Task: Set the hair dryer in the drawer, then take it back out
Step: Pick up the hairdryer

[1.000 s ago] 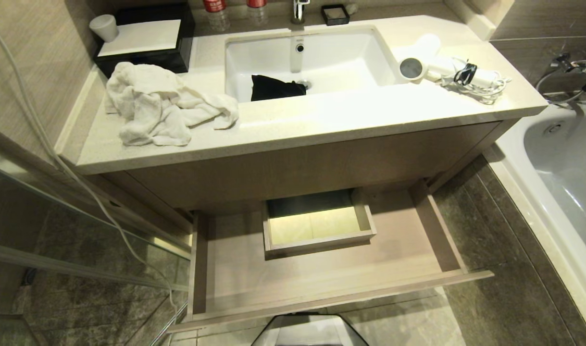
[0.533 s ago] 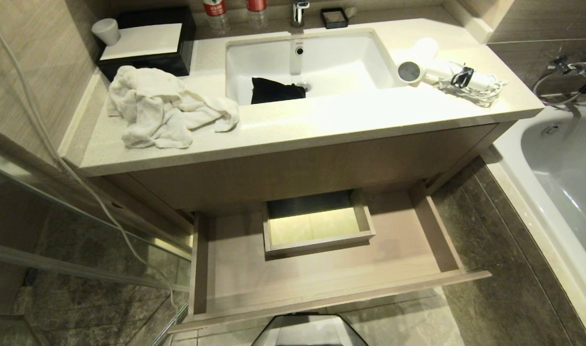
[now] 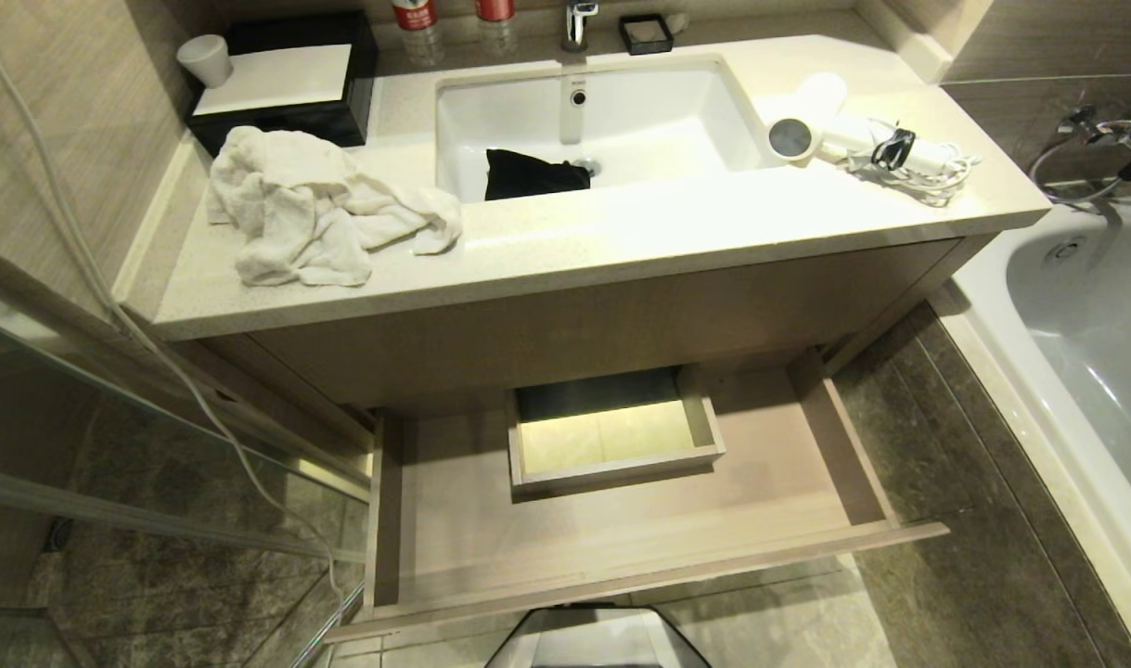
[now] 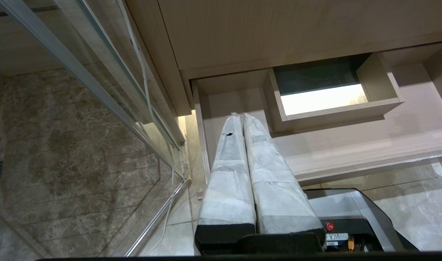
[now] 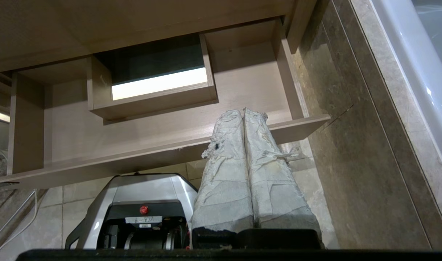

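Resting on pale countertop (image 3: 621, 232): hair dryer (image 3: 839, 121).

Left gripper (image 4: 241, 115) is seen with its two wrapped fingers (image 4: 228, 159) pressed together, pointing down and forward. Right gripper (image 5: 242, 110) is likewise closed, its wrapped fingers (image 5: 268, 170) touching along their length. Nothing is held by either.

Hair dryer (image 3: 839, 130) on counter (image 3: 621, 241) right of sink (image 3: 602, 111), above drawer (image 3: 621, 547).
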